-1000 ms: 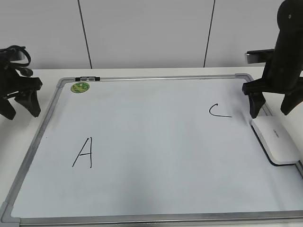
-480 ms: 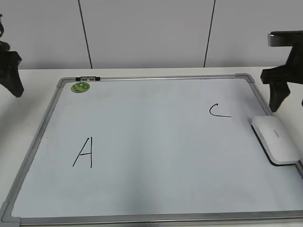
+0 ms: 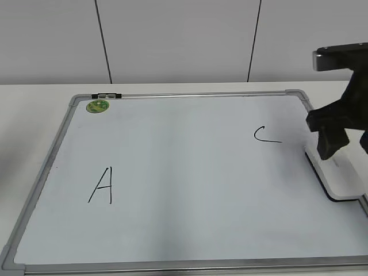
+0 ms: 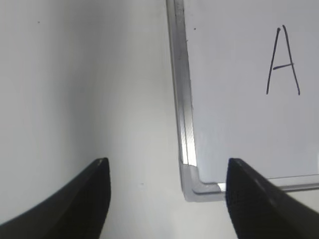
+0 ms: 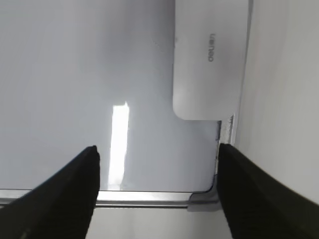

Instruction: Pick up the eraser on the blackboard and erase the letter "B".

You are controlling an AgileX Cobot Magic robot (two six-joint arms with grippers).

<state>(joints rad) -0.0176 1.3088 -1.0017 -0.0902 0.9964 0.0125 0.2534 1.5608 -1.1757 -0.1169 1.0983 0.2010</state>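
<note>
The whiteboard [image 3: 190, 149] lies flat on the table, with a black "A" [image 3: 101, 186] and a "C" [image 3: 267, 135] on it. No letter "B" shows in any view. The white eraser [image 3: 343, 183] lies at the board's right edge; it also shows in the right wrist view [image 5: 209, 55]. My right gripper [image 3: 347, 144] is open and empty, high beside the eraser's near end; in its wrist view [image 5: 157, 149] the jaws span the board's corner. My left gripper [image 4: 165, 169] is open and empty over the table beside the board's near-left corner [image 4: 192, 185], out of the exterior view.
A round green magnet [image 3: 97, 106] and a small black-and-grey clip [image 3: 106, 95] sit at the board's far left corner. The white table [image 4: 75, 99] surrounds the board. A white panelled wall stands behind.
My right gripper has come up and back to the eraser's near end, now hiding part of it. My left gripper has moved out of the exterior view to the left.
</note>
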